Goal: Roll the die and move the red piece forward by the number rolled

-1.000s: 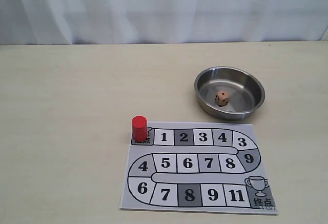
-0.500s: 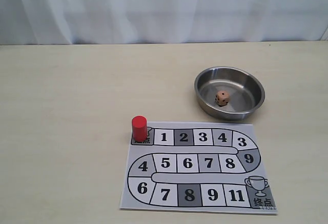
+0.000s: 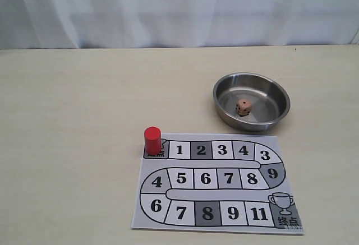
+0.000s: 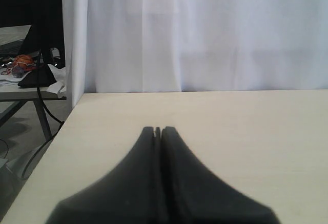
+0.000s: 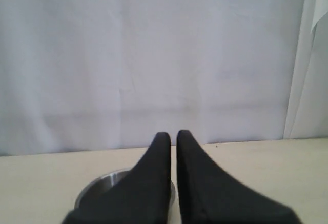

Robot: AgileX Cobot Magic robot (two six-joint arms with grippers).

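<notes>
One die, light tan with black pips, lies inside a shallow steel bowl, a little off the bowl's middle toward 8 o'clock. Its pips are too small to count. The bowl stands on the pale counter, just off the game board at the board's 1 o'clock and not touching it.

The red piece stands upright on the board's start square, at the 10 o'clock corner of the sheet and just beside the square marked 1. Die and piece are well apart, the die at about 2 o'clock from the piece.

The board is a flat printed sheet with a winding track of numbered squares in white and grey. The track runs from that corner to a trophy picture at the 5 o'clock corner. A white curtain hangs behind the counter's far edge.

The left claw shows in its wrist view above bare counter. Its two dark fingers are pressed together, with only a hairline seam between the tips, and they pinch nothing.

The right claw shows in its own wrist view. Its fingers are drawn close — a thin sliver of light between the tips — and they also grip nothing. Part of the bowl's rim shows past the fingers, with the curtain behind.
</notes>
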